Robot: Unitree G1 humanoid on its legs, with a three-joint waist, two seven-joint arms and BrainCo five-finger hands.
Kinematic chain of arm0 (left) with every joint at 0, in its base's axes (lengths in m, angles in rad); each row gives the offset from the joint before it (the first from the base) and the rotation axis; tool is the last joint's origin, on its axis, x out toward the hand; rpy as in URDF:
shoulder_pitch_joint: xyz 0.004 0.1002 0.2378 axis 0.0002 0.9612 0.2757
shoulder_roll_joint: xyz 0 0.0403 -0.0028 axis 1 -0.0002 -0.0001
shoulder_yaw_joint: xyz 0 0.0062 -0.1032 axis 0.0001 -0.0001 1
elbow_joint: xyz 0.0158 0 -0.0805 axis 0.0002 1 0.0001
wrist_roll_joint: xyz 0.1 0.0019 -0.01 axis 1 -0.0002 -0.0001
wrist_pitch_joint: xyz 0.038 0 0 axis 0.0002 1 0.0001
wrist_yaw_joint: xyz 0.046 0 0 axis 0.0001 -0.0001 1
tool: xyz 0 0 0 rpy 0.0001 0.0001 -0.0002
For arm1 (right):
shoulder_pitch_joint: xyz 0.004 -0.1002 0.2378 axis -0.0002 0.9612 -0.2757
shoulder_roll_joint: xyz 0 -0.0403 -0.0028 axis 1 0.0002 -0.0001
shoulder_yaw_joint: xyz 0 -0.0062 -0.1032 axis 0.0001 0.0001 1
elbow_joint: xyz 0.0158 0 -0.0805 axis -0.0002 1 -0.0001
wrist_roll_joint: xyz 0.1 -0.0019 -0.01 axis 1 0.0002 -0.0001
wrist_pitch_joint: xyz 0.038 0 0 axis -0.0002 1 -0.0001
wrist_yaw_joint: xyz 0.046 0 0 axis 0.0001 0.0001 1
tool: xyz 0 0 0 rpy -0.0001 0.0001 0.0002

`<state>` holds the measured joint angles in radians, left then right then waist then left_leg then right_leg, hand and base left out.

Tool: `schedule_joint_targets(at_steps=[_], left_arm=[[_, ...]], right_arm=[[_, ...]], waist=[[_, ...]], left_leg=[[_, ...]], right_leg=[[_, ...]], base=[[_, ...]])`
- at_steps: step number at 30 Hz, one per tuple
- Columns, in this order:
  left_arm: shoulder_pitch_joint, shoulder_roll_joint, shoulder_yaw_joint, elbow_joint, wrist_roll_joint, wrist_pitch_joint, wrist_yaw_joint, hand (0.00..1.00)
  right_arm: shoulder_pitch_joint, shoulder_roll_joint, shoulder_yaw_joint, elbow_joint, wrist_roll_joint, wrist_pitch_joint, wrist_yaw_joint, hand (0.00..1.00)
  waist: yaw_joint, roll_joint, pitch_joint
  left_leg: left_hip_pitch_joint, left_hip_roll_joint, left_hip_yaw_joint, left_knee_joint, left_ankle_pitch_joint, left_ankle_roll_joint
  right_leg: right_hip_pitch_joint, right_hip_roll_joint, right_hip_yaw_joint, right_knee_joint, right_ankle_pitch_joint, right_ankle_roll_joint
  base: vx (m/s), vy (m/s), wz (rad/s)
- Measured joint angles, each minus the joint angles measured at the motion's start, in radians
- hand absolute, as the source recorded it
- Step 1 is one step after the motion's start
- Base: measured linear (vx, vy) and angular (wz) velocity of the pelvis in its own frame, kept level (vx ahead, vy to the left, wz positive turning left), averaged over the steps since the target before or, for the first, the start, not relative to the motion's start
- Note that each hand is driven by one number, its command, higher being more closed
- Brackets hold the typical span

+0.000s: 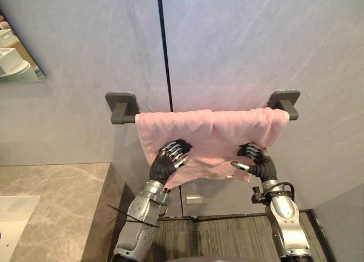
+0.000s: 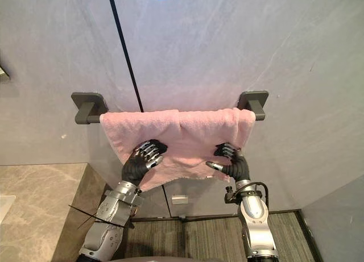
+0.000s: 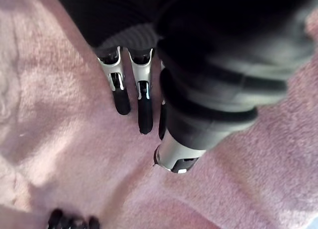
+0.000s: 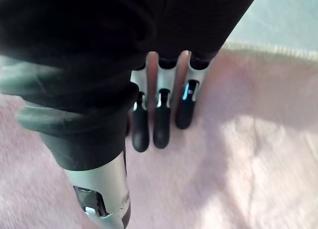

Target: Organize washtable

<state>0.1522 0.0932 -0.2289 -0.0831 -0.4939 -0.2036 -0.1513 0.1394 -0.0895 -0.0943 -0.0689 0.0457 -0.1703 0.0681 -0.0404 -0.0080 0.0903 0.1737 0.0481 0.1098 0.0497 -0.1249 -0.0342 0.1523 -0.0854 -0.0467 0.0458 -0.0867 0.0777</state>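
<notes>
A pink towel [image 1: 213, 134] hangs over a bar on the grey wall, held between two dark brackets [image 1: 121, 107] [image 1: 285, 102]. My left hand [image 1: 166, 162] lies against the towel's lower left part, fingers [image 3: 141, 107] straight and flat on the cloth [image 3: 59, 139]. My right hand [image 1: 259, 162] rests against the lower right part, its thumb pointing sideways. Its fingers [image 4: 161, 124] also lie straight on the pink cloth [image 4: 238, 164]. The towel's bottom edge hangs uneven, lower at the left than in the middle.
A brown stone counter [image 1: 57, 194] with a white basin [image 1: 14, 216] lies at the lower left. A mirror's corner [image 1: 17, 60] shows at the upper left. Under the towel are a white wall outlet [image 1: 194, 199] and striped carpet [image 1: 227, 239].
</notes>
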Motion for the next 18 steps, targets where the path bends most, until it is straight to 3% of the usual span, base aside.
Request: schedule_joint_targets(at_steps=[14,18], left_arm=[[0.185,-0.069,0.149,-0.157,0.025,-0.041,0.043,0.00],[0.241,-0.089,0.159,-0.163,0.023,-0.040,0.043,0.00]], right_arm=[[0.159,0.134,-0.146,-0.198,0.000,-0.019,-0.075,0.00],[0.241,0.165,-0.145,-0.249,-0.008,-0.019,-0.086,0.00]], waist=[[0.004,-0.014,0.012],[0.021,-0.022,0.015]], left_leg=[[-0.001,0.005,0.009,-0.004,0.000,-0.001],[-0.001,0.010,0.026,0.002,-0.005,-0.002]], right_leg=[[-0.001,-0.004,0.002,0.000,0.001,-0.001],[0.000,-0.011,0.000,0.007,-0.002,0.000]], base=[[-0.03,-0.015,-0.01],[-0.02,-0.006,-0.04]])
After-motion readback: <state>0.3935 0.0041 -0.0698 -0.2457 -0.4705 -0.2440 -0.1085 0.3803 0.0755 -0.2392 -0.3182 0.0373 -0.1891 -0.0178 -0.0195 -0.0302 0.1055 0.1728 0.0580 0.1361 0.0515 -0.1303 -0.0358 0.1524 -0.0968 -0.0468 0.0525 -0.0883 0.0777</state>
